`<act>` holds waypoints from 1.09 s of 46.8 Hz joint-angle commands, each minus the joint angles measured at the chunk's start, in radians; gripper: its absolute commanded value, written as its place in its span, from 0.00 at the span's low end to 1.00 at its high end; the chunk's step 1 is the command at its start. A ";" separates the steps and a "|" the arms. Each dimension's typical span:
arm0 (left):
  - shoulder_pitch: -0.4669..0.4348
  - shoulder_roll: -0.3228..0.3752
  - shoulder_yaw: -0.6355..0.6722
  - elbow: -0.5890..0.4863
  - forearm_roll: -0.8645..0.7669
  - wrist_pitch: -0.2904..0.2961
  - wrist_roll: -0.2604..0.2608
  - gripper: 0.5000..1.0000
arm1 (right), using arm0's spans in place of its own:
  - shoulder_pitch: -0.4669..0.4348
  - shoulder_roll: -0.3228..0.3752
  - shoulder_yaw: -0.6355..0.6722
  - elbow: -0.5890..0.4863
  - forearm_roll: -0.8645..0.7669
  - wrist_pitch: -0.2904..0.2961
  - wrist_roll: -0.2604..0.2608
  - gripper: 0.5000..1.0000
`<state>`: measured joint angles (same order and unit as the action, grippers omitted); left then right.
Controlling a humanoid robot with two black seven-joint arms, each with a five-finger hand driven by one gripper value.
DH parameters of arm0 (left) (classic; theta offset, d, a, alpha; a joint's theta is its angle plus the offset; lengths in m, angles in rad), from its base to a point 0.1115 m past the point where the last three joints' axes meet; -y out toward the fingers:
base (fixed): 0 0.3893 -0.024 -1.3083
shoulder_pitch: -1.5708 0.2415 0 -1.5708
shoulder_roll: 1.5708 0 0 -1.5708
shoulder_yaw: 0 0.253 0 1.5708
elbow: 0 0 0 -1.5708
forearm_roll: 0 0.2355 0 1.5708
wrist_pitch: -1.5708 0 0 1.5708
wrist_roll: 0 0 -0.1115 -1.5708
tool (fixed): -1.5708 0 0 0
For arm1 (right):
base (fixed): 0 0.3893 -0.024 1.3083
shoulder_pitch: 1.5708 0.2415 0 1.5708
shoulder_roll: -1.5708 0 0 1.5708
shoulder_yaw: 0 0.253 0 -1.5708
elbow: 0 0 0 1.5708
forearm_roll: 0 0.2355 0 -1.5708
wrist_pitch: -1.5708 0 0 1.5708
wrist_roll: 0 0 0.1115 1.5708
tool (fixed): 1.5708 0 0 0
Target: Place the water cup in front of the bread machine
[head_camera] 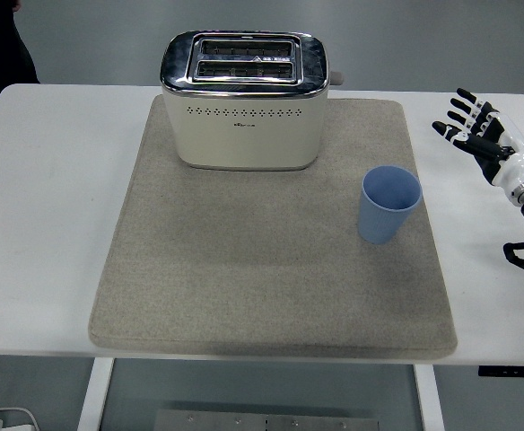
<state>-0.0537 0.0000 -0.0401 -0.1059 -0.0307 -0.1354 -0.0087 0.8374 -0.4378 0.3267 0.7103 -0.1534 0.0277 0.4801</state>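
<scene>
Head view: cup (390,204) stands upright at centre right on the mat (244,296), right of the toaster (243,101), untouched. Right hand (482,136) hovers upper right, fingers spread wide, likely readying a grasp.

A white surface (56,224) on white legs (94,395) stands on a grey floor (423,45), evenly lit, with a beige mat (244,269) spread across its middle
</scene>
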 commanded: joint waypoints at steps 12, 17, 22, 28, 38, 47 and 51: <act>0.000 0.000 0.000 0.000 -0.008 0.000 0.001 1.00 | 0.000 -0.007 0.000 0.017 0.000 -0.003 0.000 0.83; 0.002 0.000 0.000 0.000 -0.008 0.002 0.001 1.00 | 0.000 -0.006 0.000 0.017 0.000 -0.003 0.000 0.83; 0.000 0.000 0.000 -0.001 -0.008 0.002 0.001 1.00 | 0.000 -0.006 0.000 0.018 0.000 -0.003 0.000 0.83; 0.002 0.000 0.000 0.000 -0.008 0.002 0.000 1.00 | 0.000 -0.006 0.000 0.023 0.000 -0.003 0.000 0.83; 0.002 0.000 0.000 0.000 -0.008 0.002 0.001 1.00 | 0.000 -0.006 0.000 0.023 0.000 0.001 0.000 0.83; 0.000 0.000 0.000 0.000 -0.008 0.002 0.000 1.00 | 0.000 -0.006 0.000 0.024 0.000 0.006 0.000 0.83; 0.000 0.000 0.000 0.000 -0.008 0.002 0.001 1.00 | 0.002 -0.006 0.000 0.024 0.000 0.011 -0.008 0.83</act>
<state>-0.0533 0.0000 -0.0399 -0.1058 -0.0385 -0.1336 -0.0081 0.8380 -0.4433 0.3267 0.7347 -0.1534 0.0356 0.4781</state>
